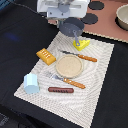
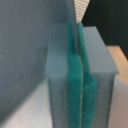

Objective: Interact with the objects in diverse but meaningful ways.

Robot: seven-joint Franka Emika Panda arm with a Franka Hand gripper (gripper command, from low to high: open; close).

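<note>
Holding the pan (image 1: 73, 26) aloft beyond the plate (image 1: 68, 65), the gripper (image 2: 76, 45) was clamped on its rim. Cheese (image 1: 83, 44), bread (image 1: 45, 55), cup (image 1: 31, 83) and sausage (image 1: 60, 90) lay around the plate, seemingly not yet handled.

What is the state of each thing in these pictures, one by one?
gripper: shut on the pan rim, green pads pressed together.
pan: held above the mat, looks empty.
cheese wedge: lying on the mat, under the pan handle.
bread block: lying flat.
blue cup: on the mat; upright or not unclear.
sausage: lying flat.
round plate: flat, empty.
knife: lying beside the plate.
fork: lying beside the plate.
</note>
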